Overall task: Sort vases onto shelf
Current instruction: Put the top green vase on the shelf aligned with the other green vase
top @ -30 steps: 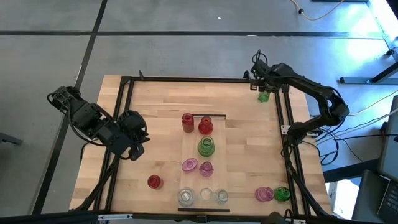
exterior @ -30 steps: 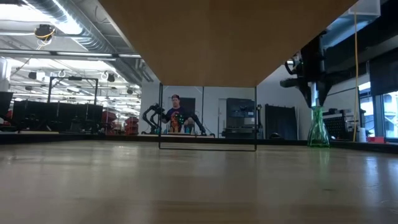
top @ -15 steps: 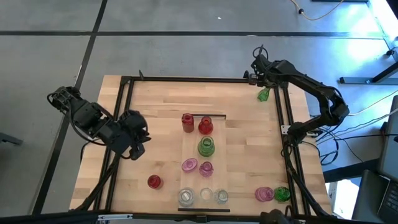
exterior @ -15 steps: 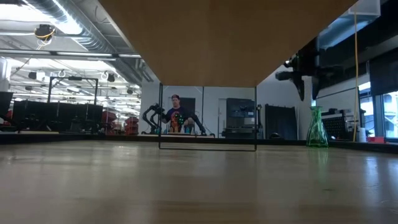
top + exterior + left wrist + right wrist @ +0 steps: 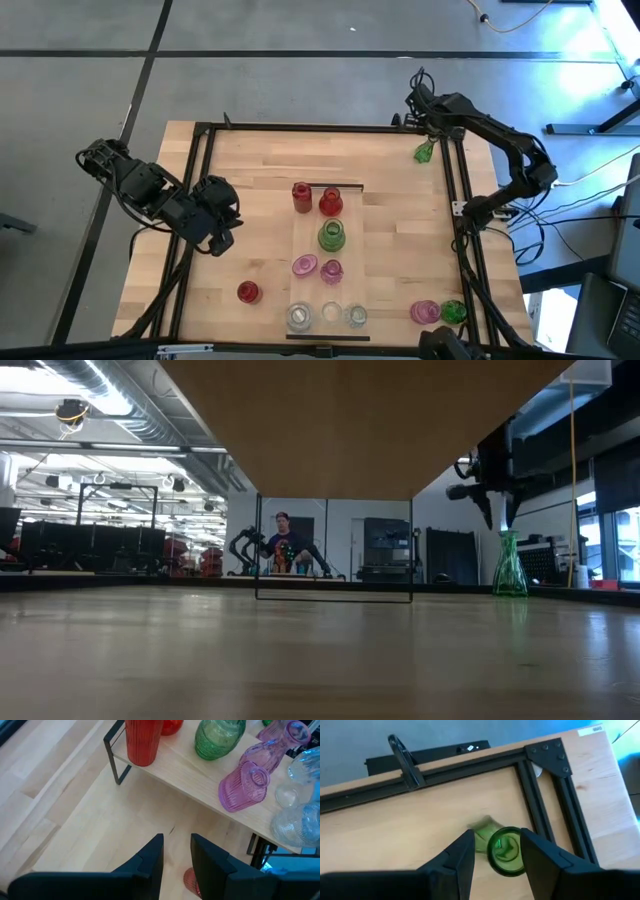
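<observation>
**Right gripper above green vase at far corner**

Right gripper [image 5: 494,851] hangs over a green vase [image 5: 424,152] at the table's far right corner, its two dark fingers parted, nothing between them. From the wrist camera the vase's round ribbed mouth sits just beyond the fingertips. In the low view the vase [image 5: 509,564] stands upright on the tabletop, translucent, wide base tapering to a narrow neck, gripper clear above it. A black metal frame [image 5: 540,815] runs just beside it.

Left gripper [image 5: 176,851] hovers over bare butcher-block at the left, fingers a narrow gap apart, empty.

Shelf [image 5: 312,252], a pale wood board on dark legs, lies mid-table. On it: a red cylinder vase [image 5: 301,196], a red round vase [image 5: 331,203], a green bellied vase [image 5: 331,236], two pink ribbed vases [image 5: 318,268], three clear glass vases [image 5: 328,316].

Off the shelf: one red vase [image 5: 248,292] near left, a pink vase [image 5: 425,312] and another green vase [image 5: 453,312] touching at near right.
</observation>
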